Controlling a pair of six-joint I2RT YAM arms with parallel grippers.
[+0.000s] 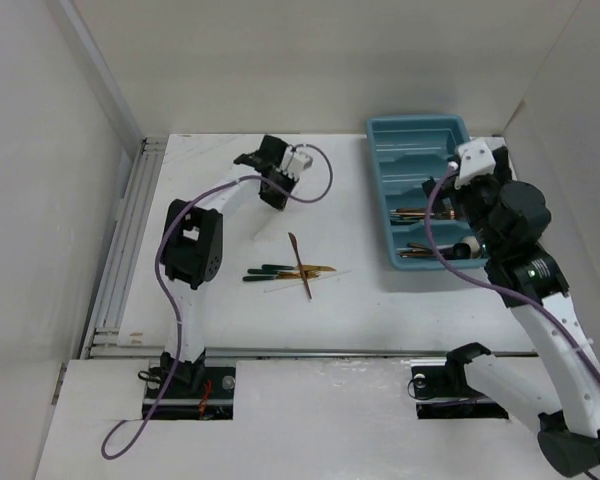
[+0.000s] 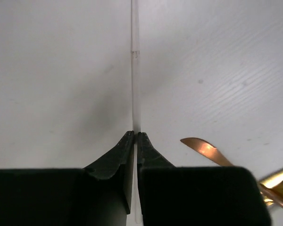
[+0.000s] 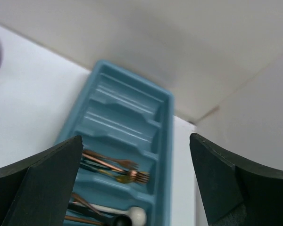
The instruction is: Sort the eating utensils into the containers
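Observation:
The teal tray (image 1: 415, 150) stands at the back right and fills the right wrist view (image 3: 127, 108). It holds copper and gold forks (image 3: 127, 172), a cream-white spoon (image 3: 137, 215) and a black round-headed spoon (image 3: 120, 220). My right gripper (image 1: 452, 198) hangs above it, wide open and empty (image 3: 136, 137). A small pile of loose utensils (image 1: 292, 268) lies mid-table: green-handled, gold and a copper one (image 2: 205, 149). My left gripper (image 1: 277, 200) is low over the table just behind the pile. Its jaws (image 2: 136, 134) are shut on a thin pale stick (image 2: 136, 84) that points away from it.
White walls close in the table at the back and both sides. A metal rail (image 1: 120, 250) runs along the left edge. Purple cables loop from both wrists.

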